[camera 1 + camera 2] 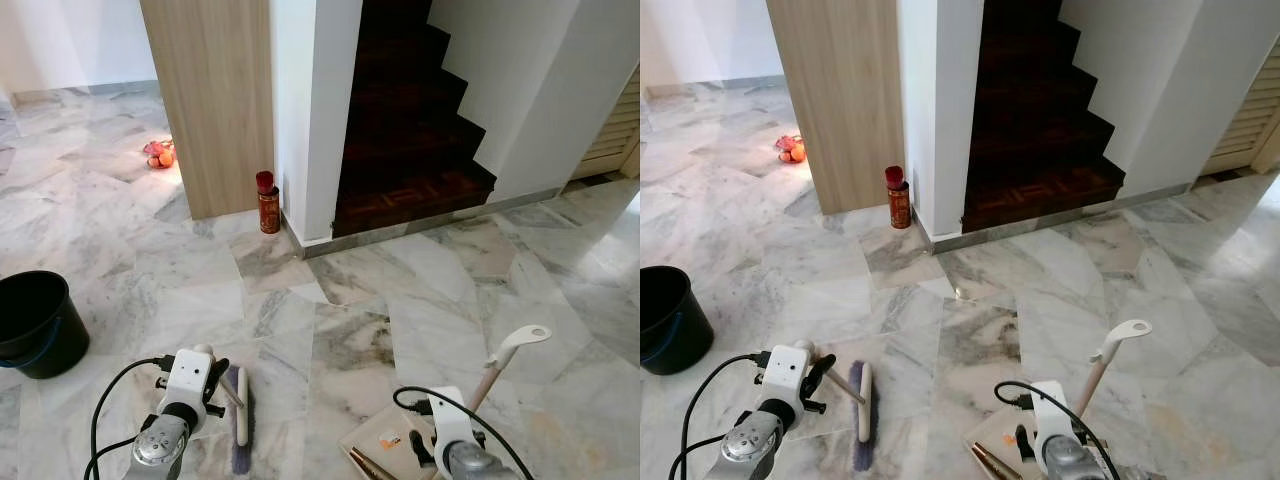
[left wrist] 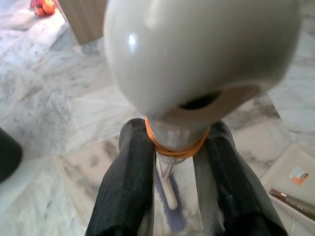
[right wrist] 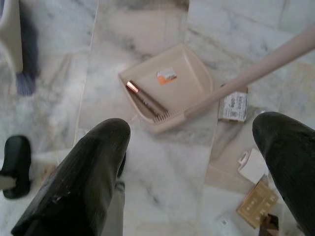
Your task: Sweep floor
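On the marble floor (image 1: 420, 300) by the stairs (image 1: 410, 130), the left gripper (image 2: 173, 147) clamps the broom (image 1: 240, 405) handle. The right gripper (image 3: 192, 162) hangs open above the dustpan (image 3: 172, 88).

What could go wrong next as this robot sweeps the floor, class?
1. The left gripper grips the broom near the handle's rounded top, so the brush may swing loosely.
2. The right gripper hangs open above the dustpan, which is unheld and might slide when the brush pushes against it.
3. Scraps lie to the right of the dustpan and could be missed.
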Robot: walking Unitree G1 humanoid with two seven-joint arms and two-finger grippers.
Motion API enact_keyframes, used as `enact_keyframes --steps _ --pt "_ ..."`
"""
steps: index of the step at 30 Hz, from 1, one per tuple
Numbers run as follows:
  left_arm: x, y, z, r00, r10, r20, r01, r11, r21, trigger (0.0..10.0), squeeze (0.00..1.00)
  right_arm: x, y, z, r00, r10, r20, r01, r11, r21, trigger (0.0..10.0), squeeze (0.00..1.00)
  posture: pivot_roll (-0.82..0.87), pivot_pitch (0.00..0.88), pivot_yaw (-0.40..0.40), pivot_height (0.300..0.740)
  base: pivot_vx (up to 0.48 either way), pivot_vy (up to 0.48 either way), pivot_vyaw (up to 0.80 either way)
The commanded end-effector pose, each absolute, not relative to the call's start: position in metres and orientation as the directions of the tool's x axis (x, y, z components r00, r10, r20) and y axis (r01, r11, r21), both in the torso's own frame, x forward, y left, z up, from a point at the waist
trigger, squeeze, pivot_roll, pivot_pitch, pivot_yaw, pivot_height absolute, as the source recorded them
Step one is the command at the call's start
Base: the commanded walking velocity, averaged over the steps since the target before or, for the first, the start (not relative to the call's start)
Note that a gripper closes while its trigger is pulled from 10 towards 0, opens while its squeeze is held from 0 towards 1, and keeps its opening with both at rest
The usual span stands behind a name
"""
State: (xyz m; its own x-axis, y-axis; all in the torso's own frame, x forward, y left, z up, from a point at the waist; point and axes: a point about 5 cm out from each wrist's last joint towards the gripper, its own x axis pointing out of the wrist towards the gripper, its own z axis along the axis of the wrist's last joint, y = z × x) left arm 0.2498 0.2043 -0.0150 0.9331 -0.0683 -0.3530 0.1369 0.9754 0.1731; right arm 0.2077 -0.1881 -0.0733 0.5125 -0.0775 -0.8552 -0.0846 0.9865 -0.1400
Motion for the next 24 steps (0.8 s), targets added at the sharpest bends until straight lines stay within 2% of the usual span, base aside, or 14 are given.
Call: enact_keyframes --steps 1,7,13,17,19,20,24 --pt "0.23 0.213 -0.034 0.886 -0.027 -0.463 0.119 0.978 0.171 10.0 0.0 0.204 -0.194 -0.074 0.519 -0.075 -0.851 -0.112 0.982 -0.155 10.0 0.0 0.04 0.0 -0.066 0.74 0.0 0.0 0.0" --pt "0.217 0.213 -0.044 0.853 -0.03 -0.521 0.126 0.981 0.15 10.0 0.0 0.182 -0.198 -0.085 0.48 -0.063 -0.875 -0.156 0.975 -0.156 10.0 0.0 0.04 0.0 -0.057 0.74 0.0 0.0 0.0" --pt "0.215 0.217 -0.045 0.853 -0.014 -0.521 0.114 0.981 0.159 10.0 0.0 0.182 -0.19 -0.085 0.502 -0.035 -0.864 -0.145 0.982 -0.124 10.0 0.0 0.04 0.0 -0.055 0.74 0.0 0.0 0.0" --pt "0.231 0.226 -0.025 0.917 0.022 -0.397 0.069 0.975 0.212 10.0 0.0 0.191 -0.189 -0.081 0.556 -0.031 -0.831 -0.109 0.988 -0.111 10.0 0.0 0.05 0.0 -0.058 0.74 0.0 0.0 0.0" --pt "0.247 0.232 -0.002 0.965 0.052 -0.256 0.009 0.973 0.23 10.0 0.0 0.195 -0.189 -0.078 0.577 -0.035 -0.816 -0.093 0.99 -0.108 10.0 0.0 0.06 0.0 -0.06 0.74 0.0 0.0 0.0" --pt "0.247 0.232 -0.002 0.965 0.052 -0.256 0.009 0.973 0.23 10.0 0.0 0.195 -0.189 -0.078 0.577 -0.035 -0.816 -0.093 0.99 -0.108 10.0 0.0 0.06 0.0 -0.06 0.74 0.0 0.0 0.0" --pt "0.255 0.23 0.023 0.994 0.061 -0.092 -0.037 0.97 0.239 10.0 0.0 0.198 -0.191 -0.076 0.597 -0.047 -0.801 -0.078 0.99 -0.116 10.0 0.0 0.06 0.0 -0.065 0.74 0.0 0.0 0.0"
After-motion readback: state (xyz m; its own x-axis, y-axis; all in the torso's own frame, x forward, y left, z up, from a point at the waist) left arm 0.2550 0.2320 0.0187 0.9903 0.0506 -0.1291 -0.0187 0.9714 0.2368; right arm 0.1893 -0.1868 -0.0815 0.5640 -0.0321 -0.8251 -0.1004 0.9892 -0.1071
